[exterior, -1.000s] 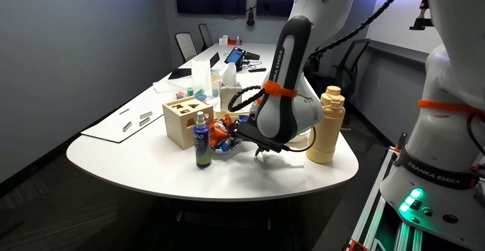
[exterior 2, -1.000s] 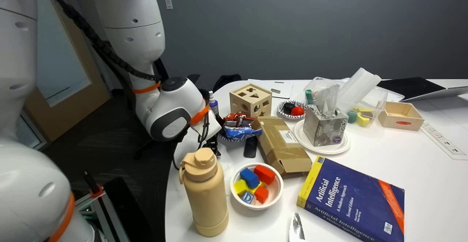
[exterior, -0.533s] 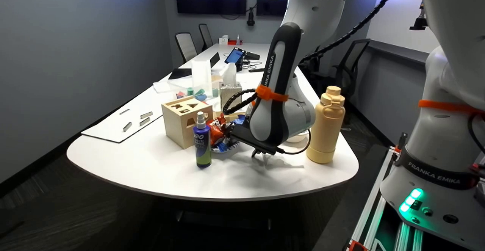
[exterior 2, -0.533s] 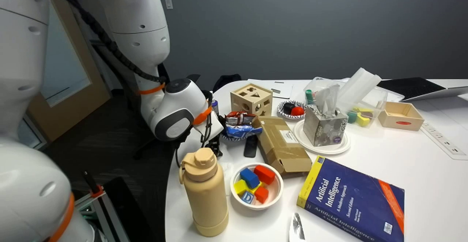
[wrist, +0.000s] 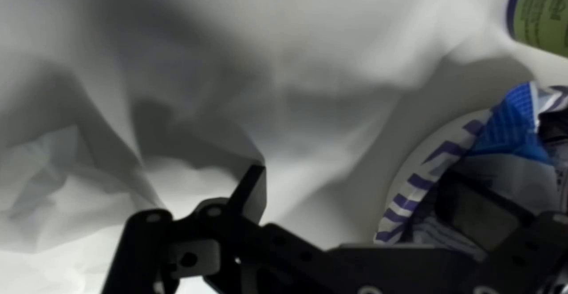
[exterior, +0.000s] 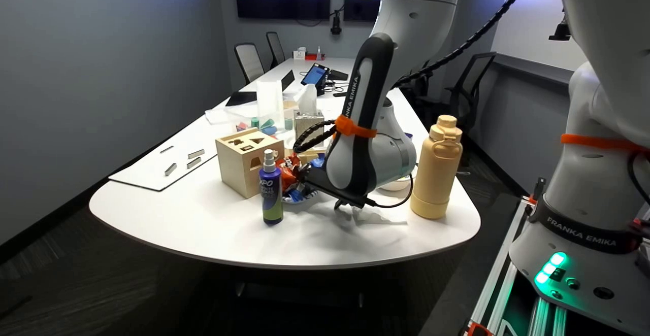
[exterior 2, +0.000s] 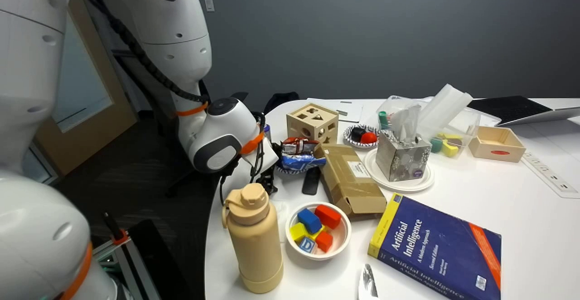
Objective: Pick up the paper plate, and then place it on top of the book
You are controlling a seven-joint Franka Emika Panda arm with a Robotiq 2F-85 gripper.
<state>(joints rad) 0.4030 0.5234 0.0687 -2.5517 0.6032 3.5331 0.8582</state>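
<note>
The paper plate is a white plate with purple stripes and holds red and blue snack bags. Its rim shows in both exterior views point(exterior: 298, 201) point(exterior 2: 290, 171) and at the right of the wrist view point(wrist: 412, 192). My gripper point(wrist: 368, 196) is open, low over the table. One finger point(wrist: 255, 192) is outside the rim and the other point(wrist: 483, 216) is over the bags inside the plate, with the rim between them. In an exterior view the gripper point(exterior: 321, 190) reaches into the bags, hiding part of them. The blue book point(exterior 2: 439, 245) lies flat at the front right.
A wooden shape cube point(exterior: 249, 163) and a spray bottle point(exterior: 271, 189) stand close to the plate. A cardboard box point(exterior 2: 351, 177), a black phone point(exterior 2: 311, 181), a bowl of blocks point(exterior 2: 318, 254) and a tall bottle point(exterior 2: 255, 241) are nearby. A tissue box point(exterior 2: 401, 159) stands on a white plate.
My gripper has moved toward the plate, leftward in one exterior view and rightward in the other. The snack bags and the wooden cube have shifted slightly the same way.
</note>
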